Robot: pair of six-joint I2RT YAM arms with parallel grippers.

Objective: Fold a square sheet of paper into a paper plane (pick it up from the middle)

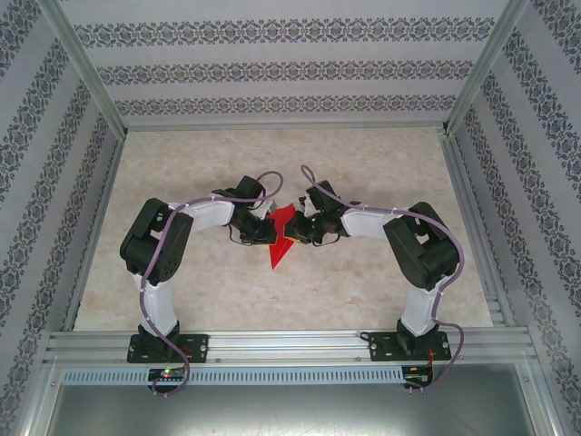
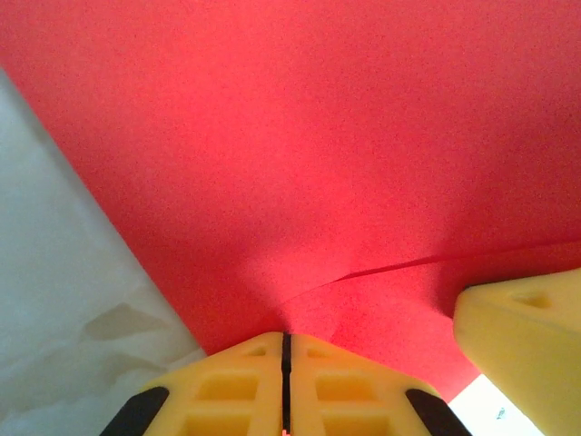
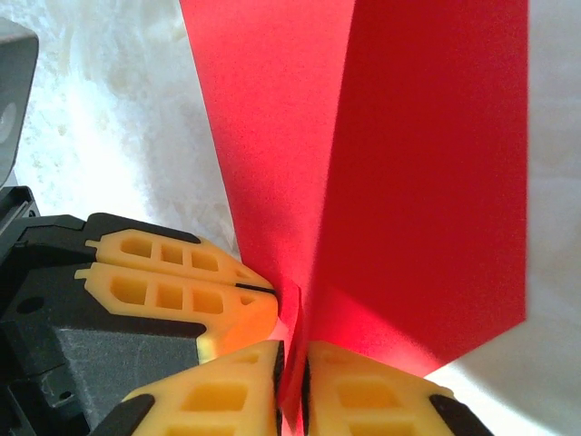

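Bench: pale marbled table top point(image 1: 363, 173), 2 arms bent inward toward each other.

Work piece: 1 thin, bright red paper sheet point(image 1: 280, 243), already creased into a narrow pointed shape. It sits directly between the 2 claws, lifted at the pinch, and it is not lying flat.

Long axis, top view: runs crosswise to the line joining the claws. The tapered point extends past both claws toward the arm bases and the broader end lies on the far side of them.

Left gripper point(image 2: 286, 391): clenched, pads pressed together on the sheet's edge. The red surface spreads ahead of and above the fingertips, with 1 shallow crease running off to the claw's right.

Right gripper point(image 3: 292, 391): still closing on the sheet. A red strip shows in the gap between its pads, and 2 panels rise ahead of it on either side of 1 sharp fold line.

Spacing: fingertips of the 2 claws lie just beside each other. Neither arm is nearer, since both are already at the paper.

Judgement: the next fold turns on that central crease lying ahead of both pinch points.
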